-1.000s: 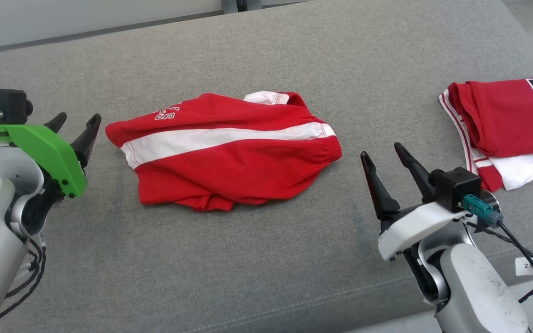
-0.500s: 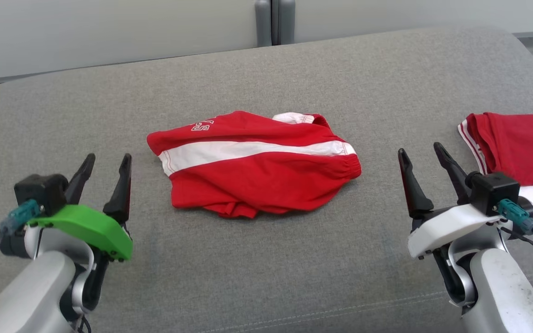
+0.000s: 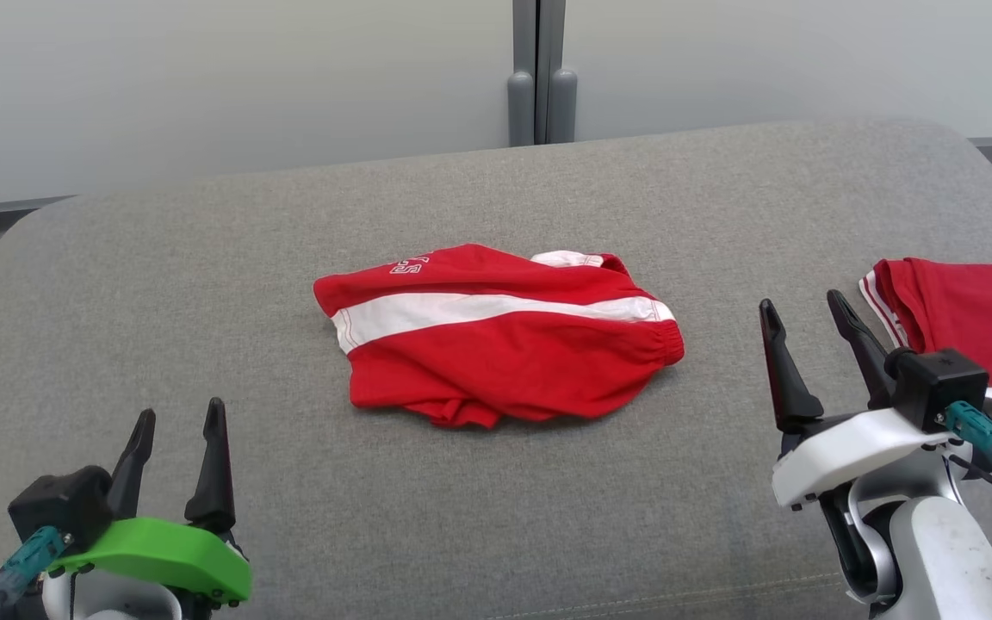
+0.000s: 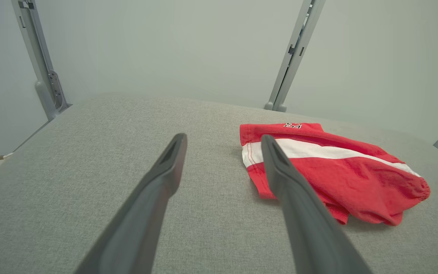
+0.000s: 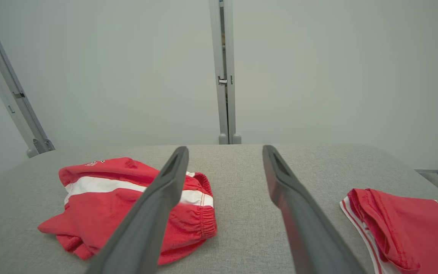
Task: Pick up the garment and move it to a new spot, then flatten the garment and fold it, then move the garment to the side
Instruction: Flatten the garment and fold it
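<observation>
Red shorts (image 3: 496, 344) with a white stripe lay crumpled mid-desk (image 3: 496, 189), between our two end effectors and touching neither. Our left end effector (image 3: 179, 415) sat nearer us, fingers spread wide, empty. Our right end effector (image 3: 800, 301), equally wide and empty, stood between the shorts and a red jersey (image 3: 961, 319).

Garment (image 3: 505, 344): soft red cloth, matt, with a white cloth stripe and a gathered, stitched hem. Cushion (image 3: 203, 284) under the garment: grey woven upholstery, coarse weave, matt. Second garment (image 3: 961, 319) to the right of the garment: same matt red cloth, white trim. Left hand (image 3: 180, 410): dark matt fingers (image 4: 154, 198), smooth, plastic-looking; green cover (image 3: 160, 555) is smooth plastic with a slight sheen. Right hand (image 3: 801, 300): same dark fingers; white cover (image 3: 840, 443) is smooth plastic. Behind the garment: pale matt wall panels (image 3: 203, 77) and a grey post (image 3: 539, 77), looks like painted metal.
</observation>
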### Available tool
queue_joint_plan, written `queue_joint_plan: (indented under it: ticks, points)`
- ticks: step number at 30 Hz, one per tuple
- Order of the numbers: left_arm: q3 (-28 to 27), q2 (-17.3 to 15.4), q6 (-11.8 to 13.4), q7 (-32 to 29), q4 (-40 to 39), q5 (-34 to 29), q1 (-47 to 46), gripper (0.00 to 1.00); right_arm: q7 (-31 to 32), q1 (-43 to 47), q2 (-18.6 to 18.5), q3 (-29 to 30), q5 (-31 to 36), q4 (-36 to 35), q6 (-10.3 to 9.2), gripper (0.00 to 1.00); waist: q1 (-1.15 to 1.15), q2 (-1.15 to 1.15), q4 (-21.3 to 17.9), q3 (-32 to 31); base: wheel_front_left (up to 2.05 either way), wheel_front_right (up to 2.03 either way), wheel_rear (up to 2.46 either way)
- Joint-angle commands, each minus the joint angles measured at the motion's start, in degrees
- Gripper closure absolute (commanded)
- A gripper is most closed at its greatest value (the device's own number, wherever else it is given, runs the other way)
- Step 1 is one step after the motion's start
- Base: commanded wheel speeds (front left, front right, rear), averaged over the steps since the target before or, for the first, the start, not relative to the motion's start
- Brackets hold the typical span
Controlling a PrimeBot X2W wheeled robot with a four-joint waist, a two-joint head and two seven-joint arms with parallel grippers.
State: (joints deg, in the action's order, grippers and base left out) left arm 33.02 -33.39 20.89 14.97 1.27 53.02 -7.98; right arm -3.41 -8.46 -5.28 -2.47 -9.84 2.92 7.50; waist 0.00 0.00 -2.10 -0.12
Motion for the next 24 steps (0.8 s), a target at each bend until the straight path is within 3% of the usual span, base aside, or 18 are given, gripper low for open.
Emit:
queue_joint_plan:
  ticks: [1, 11, 24]
  points:
    - [-1.88, 0.58, 0.35, 0.24, -0.86, -1.06, 2.59, 0.00, 0.25, 1.25, 0.21, 0.16, 0.47, -0.67, -0.03, 0.00, 0.00, 0.00, 0.25, -0.99, 0.00, 0.00, 0.00]
    - [-7.78, 3.18, -1.19, 0.21, -2.38, -5.16, 10.46, 0.00, 0.64, 3.69, 1.44, -1.23, 0.40, -1.17, -0.03, 0.00, 0.00, 0.00, 0.53, -2.34, 0.00, 0.00, 0.00]
    - [-6.86, 4.74, -2.72, 0.21, -0.60, -6.91, 9.97, 0.00, -0.20, 4.18, 1.99, -1.58, -0.48, 0.86, -0.03, 0.00, 0.00, 0.00, 0.71, -2.00, 0.00, 0.00, 0.00]
